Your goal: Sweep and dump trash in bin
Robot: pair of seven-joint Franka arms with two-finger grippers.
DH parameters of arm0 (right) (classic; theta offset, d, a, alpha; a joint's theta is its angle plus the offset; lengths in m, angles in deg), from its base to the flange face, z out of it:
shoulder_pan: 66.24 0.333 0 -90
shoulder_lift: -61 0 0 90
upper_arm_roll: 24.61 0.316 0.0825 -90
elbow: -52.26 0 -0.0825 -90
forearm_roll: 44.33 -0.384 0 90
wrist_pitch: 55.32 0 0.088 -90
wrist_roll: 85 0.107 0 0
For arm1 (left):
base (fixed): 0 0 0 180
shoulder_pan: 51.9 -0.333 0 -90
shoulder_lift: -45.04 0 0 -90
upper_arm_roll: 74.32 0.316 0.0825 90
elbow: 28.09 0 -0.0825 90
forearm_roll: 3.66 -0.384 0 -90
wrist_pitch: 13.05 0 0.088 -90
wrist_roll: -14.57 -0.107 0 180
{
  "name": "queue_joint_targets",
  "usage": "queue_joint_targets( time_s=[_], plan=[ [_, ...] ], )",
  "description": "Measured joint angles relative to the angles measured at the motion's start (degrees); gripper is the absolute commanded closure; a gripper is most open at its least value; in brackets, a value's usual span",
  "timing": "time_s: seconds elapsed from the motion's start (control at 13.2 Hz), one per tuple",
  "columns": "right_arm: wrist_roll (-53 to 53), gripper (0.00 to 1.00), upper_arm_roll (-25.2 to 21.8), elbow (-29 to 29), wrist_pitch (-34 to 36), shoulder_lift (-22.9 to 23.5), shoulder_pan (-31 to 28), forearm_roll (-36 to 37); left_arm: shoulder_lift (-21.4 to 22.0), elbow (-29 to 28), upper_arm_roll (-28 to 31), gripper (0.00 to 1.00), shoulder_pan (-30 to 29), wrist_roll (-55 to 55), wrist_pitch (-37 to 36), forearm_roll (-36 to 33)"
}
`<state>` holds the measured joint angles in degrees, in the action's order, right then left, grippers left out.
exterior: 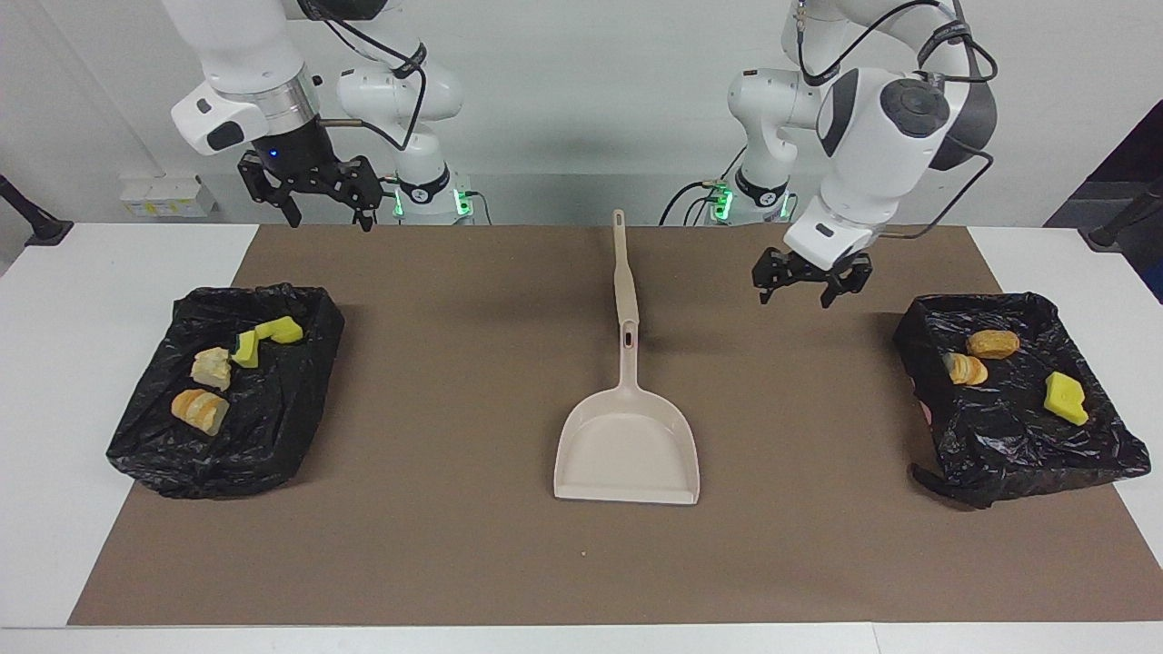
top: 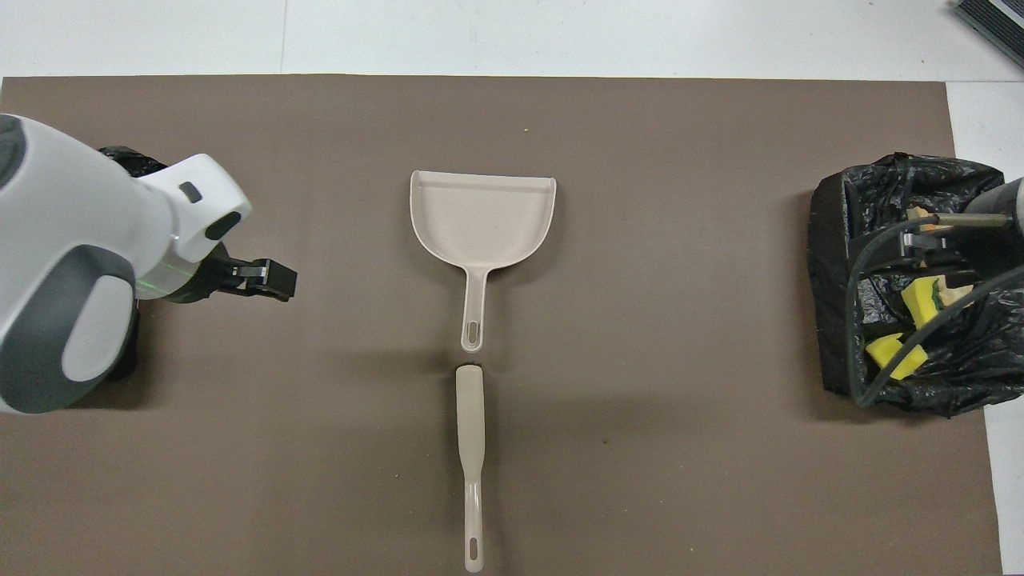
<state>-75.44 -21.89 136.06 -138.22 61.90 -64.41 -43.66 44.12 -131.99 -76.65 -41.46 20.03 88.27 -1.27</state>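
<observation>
**Trash binned, tools laid down, arms clear**

Facing view: the dustpan [exterior: 627, 450] lies flat at the middle of the brown mat [exterior: 454, 545], mouth toward the mat's edge farthest from the robots, with the brush [exterior: 623, 272] in line with its handle. By my reading the dumping is done; the sound move now is to lift both arms clear without touching either bin. The left gripper [exterior: 810, 276], fingers apart and empty, hangs over the mat beside the black-lined bin [exterior: 1018, 454] at the left arm's end. The right gripper [exterior: 314, 193], also open and empty, waits high over the other bin at the right arm's end. The trash [exterior: 992, 343], yellow sponge chunks and golden bread lumps, sits in both bins: three pieces here, four in the other bin [exterior: 227, 454].

Overhead view: no trash remains on the mat [top: 680, 480]; yellow chunks [top: 896, 356] show in the bin [top: 832, 264] at the right arm's end.
</observation>
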Motion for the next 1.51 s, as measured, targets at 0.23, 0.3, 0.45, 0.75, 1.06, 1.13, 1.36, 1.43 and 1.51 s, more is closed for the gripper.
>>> queue_joint_targets(
  time_s=[0.23, 0.3, 0.45, 0.75, 1.06, 1.13, 1.36, 1.43, 1.51],
  plan=[
    [0.0, 0.00, 0.2, 0.0, 0.2, -0.1, 0.0, 0.0, 2.2, 0.0, 0.1, 0.00, -6.1, -6.2, -3.3, 0.0],
    [0.0, 0.00, 0.4, 0.0, 0.2, -0.2, 0.0, 0.0, 3.4, 0.0, 0.1, 0.00, -8.1, -8.5, -4.7, 0.0],
    [0.0, 0.00, 0.6, 0.0, 0.2, -0.2, 0.1, 0.0, 5.5, 0.1, 0.1, 0.00, -10.1, -10.6, -5.6, 0.0],
    [0.0, 0.00, 0.7, 0.0, 0.2, -0.4, 0.1, 0.0, 10.4, 1.8, 0.1, 0.00, -10.8, -11.0, -7.7, -0.1],
    [0.0, 0.00, 0.7, 0.0, 0.2, -0.7, 0.1, 0.0, 11.0, 4.0, 0.0, 0.00, -10.8, -11.7, -9.9, -0.7],
    [0.0, 0.00, 0.7, 0.0, 0.2, -0.7, 0.1, 0.0, 11.0, 4.6, 0.0, 0.00, -10.8, -11.8, -10.5, -0.7],
    [0.0, 0.00, 0.7, 0.0, 0.2, -0.7, 0.1, 0.0, 11.0, 6.9, -0.2, 0.00, -10.8, -11.9, -13.0, -0.7],
    [0.0, 0.00, 0.7, 0.0, 0.2, -0.7, 0.1, 0.0, 11.0, 7.1, -0.3, 0.00, -10.8, -11.9, -13.2, -0.7],
    [0.0, 0.00, 0.7, 0.0, 0.2, -0.7, 0.1, 0.0, 11.0, 7.2, -0.3, 0.00, -10.8, -11.9, -13.2, -0.7]
  ],
)
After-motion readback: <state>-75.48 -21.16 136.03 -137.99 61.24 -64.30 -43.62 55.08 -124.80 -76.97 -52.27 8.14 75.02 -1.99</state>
